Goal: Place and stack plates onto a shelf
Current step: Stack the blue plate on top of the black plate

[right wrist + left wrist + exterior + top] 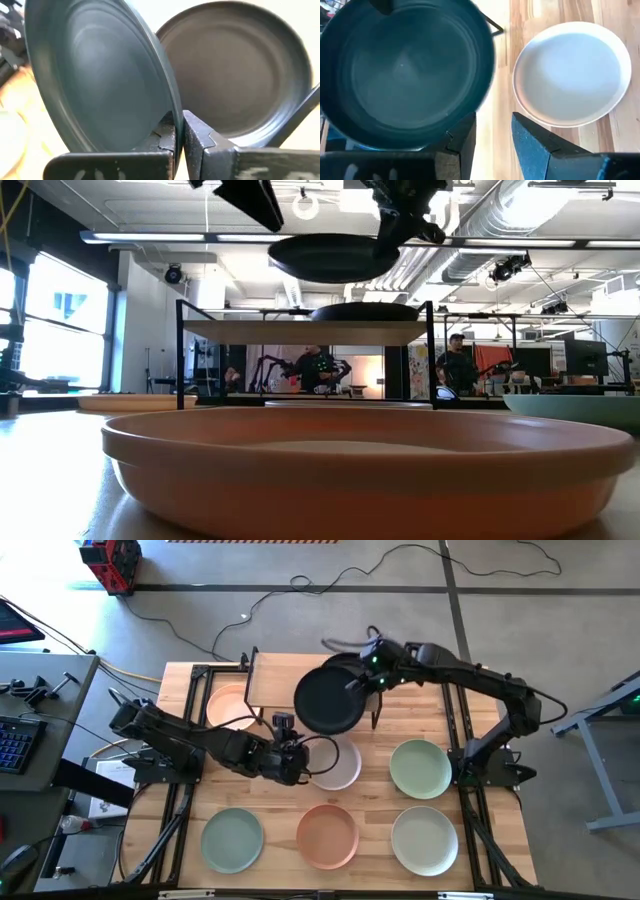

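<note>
A dark teal plate (328, 700) hangs over the wooden shelf (270, 680), with my right gripper (179, 125) shut on it. A black plate (240, 75) lies on the shelf's right half, below and beyond the teal one. My left gripper (492, 130) stands open just off the teal plate's (405, 75) near rim, with nothing between its fingers, above a whitish plate (572, 72) on the table. A peach plate (230, 705) rests on the table just left of the shelf. My right gripper pinches the teal plate's rim (167, 112) between its two fingers, one on the plate's inner face and one on its underside. The fingers come slanting down from the table's far right. The plate hangs clear above the shelf (300, 332), roughly level.
A pale green plate (420, 768) lies on the table's right. Along the near edge lie a sage green plate (232, 840), a terracotta plate (327, 835) and a whitish plate (424, 838). The shelf's thin black legs (181, 355) stand at its corners.
</note>
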### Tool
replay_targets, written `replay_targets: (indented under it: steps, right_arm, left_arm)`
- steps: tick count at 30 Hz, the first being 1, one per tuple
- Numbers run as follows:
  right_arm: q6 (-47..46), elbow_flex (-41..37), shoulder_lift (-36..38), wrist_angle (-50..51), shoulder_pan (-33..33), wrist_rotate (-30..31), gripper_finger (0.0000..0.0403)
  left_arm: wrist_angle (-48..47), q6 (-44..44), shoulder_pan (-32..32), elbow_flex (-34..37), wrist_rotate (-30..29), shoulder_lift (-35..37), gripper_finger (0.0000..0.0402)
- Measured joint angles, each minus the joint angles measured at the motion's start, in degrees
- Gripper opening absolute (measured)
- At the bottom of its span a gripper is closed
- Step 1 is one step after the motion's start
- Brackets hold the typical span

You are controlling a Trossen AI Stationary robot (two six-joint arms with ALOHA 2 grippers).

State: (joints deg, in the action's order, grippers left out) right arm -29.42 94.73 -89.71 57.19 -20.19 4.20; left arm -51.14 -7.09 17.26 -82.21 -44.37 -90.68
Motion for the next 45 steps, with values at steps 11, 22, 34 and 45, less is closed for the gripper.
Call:
replay_targets:
  steps: [11,22,34,45]
  right_arm:
    - [6.76,3.55,0.04,-0.06,-13.31,-11.87,0.0000]
    - [7.54,3.58,-3.96,0.73,-26.00,-24.98,0.0000]
    - [11.99,3.58,-9.45,2.24,-27.19,-27.31,0.0000]
    - [15.36,3.58,-10.16,5.15,-27.22,-21.10,0.0000]
  left_arm:
    - [-1.61,0.09,-1.35,-0.85,-6.85,-0.01,0.0113]
    - [-17.90,17.87,-7.34,-0.85,-6.79,3.69,0.0113]
    - [-26.76,28.59,-13.04,-0.83,-4.65,8.54,0.0113]
    - [-26.84,29.35,-15.47,-0.83,-4.62,8.90,0.0113]
